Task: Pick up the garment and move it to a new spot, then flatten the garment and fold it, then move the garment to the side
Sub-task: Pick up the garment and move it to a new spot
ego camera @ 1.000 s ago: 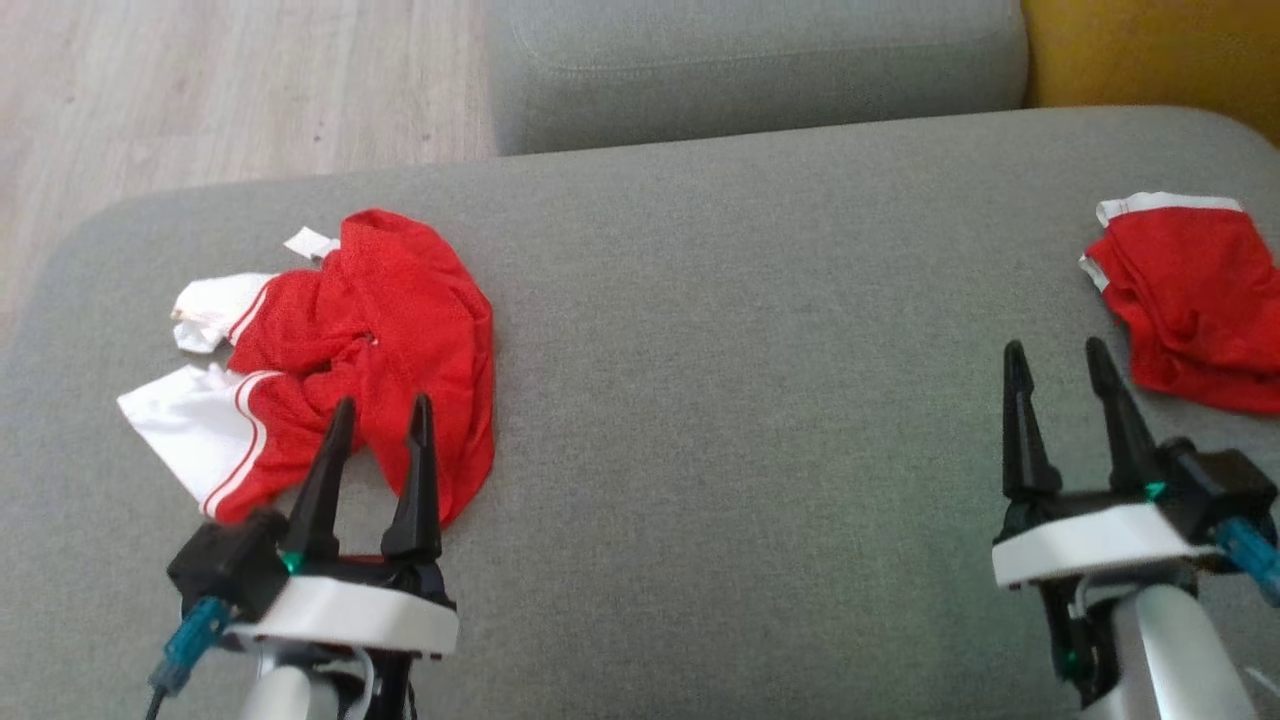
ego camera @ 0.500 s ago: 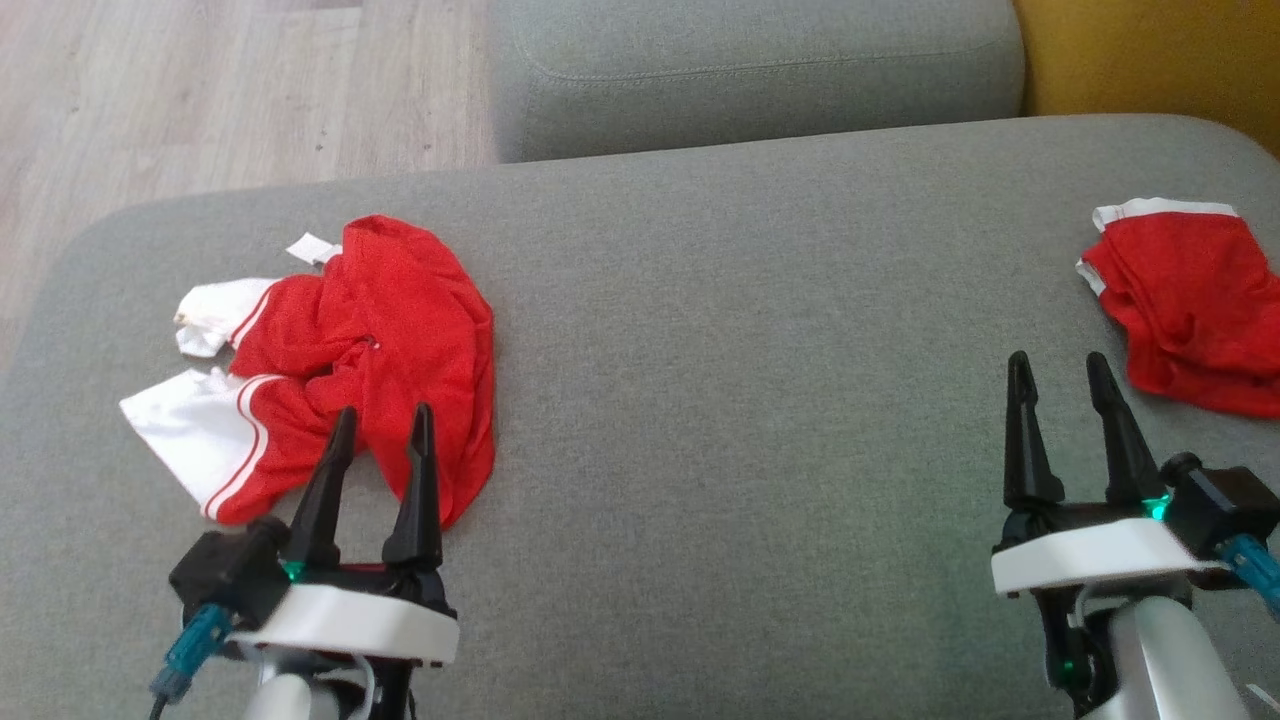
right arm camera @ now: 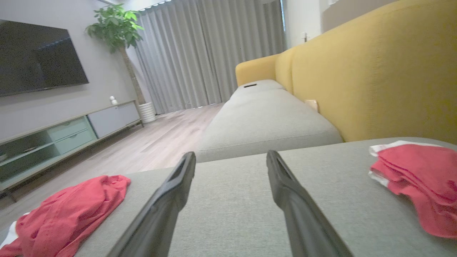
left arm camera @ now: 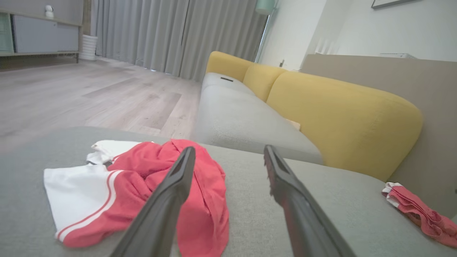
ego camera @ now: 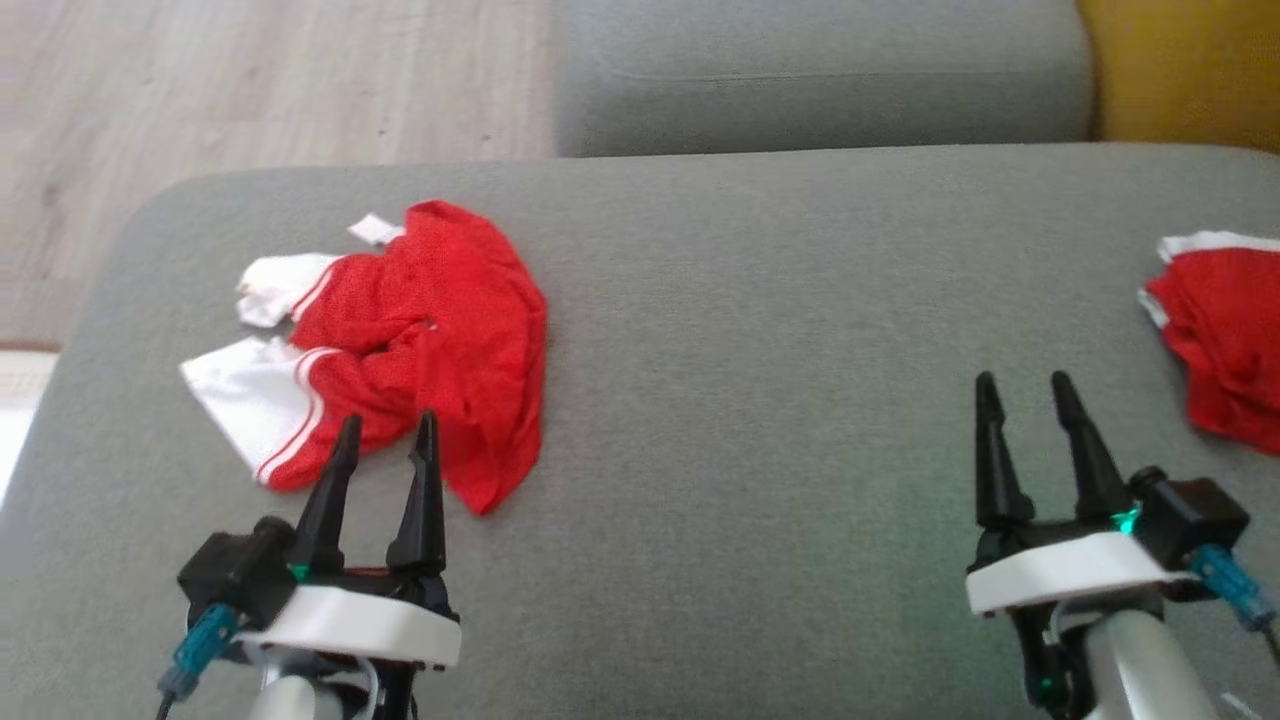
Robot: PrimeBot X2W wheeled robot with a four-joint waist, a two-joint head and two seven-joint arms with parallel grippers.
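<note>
Head view, garment [ego camera: 440,330]: a red and white bunch, all crumpled, lying on the left part of the grey seat [ego camera: 760,330].
Head view, left gripper [ego camera: 389,420]: its fingers are wide apart and hold nothing. The tips show over the near edge of the garment, and I cannot tell if they touch it.
Head view, right gripper [ego camera: 1022,378]: wide apart too, holding nothing, over bare grey seat, well apart from the garment.
Head view, other red cloth [ego camera: 1225,340]: at the far right of the seat, near the right gripper but not touching it.
Head view, floor [ego camera: 250,90]: pale wood, past the seat.
Left wrist view, left fingers [left arm camera: 171,192]: two dark fingers, wide apart, nothing between them.
Left wrist view, garment: on the seat, partly behind one finger, its white part at the left.
Left wrist view, yellow backrest [left arm camera: 342,114]: behind a grey cushion.
Right wrist view, right fingers [right arm camera: 292,203]: wide apart, only grey seat between them.
Right wrist view, garment: low at the left edge; the other red cloth is at the right.
Right wrist view, room: a TV [right arm camera: 35,60], a plant [right arm camera: 117,28], grey curtains [right arm camera: 200,53].
</note>
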